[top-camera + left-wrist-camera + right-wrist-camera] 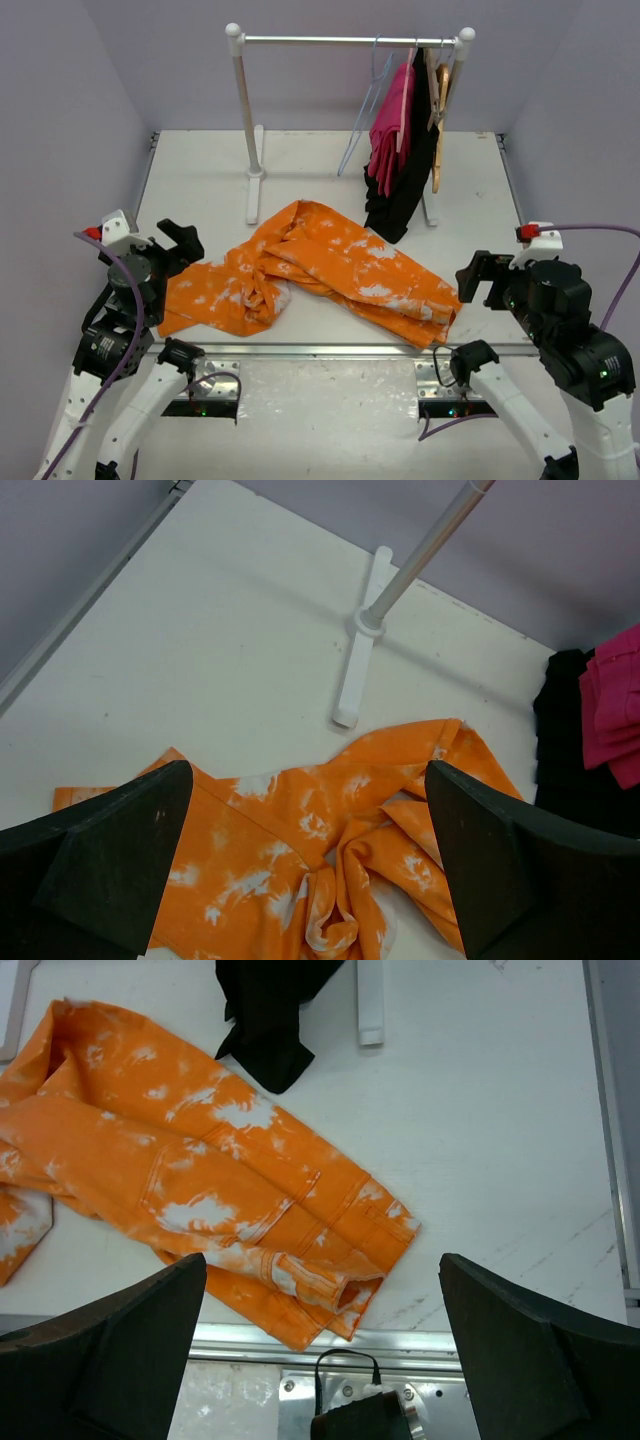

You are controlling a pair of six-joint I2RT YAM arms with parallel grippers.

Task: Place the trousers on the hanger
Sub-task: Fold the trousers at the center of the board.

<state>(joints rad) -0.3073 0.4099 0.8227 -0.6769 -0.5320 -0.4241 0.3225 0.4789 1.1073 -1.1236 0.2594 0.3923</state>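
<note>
- Trousers (320, 265): one pair, orange, lying crumpled on the bench (200, 170) between the two arms, waistband end at the near edge.
- Hanger (362, 110): one bare wire hanger on the rack (345, 40), well behind the trousers.
- Crowding it on the right: one pink garment (390, 130), one black garment (405, 185) and one wooden hanger (440, 110).
- Black hem reaches the bench just beside the trousers.
- Foot of the rack's left post stands just behind the trousers.
- Left gripper (182, 240): jaws spread wide, holding nothing, above the trouser-leg end.
- Right gripper (478, 278): jaws spread wide, holding nothing, near the waistband.
</note>
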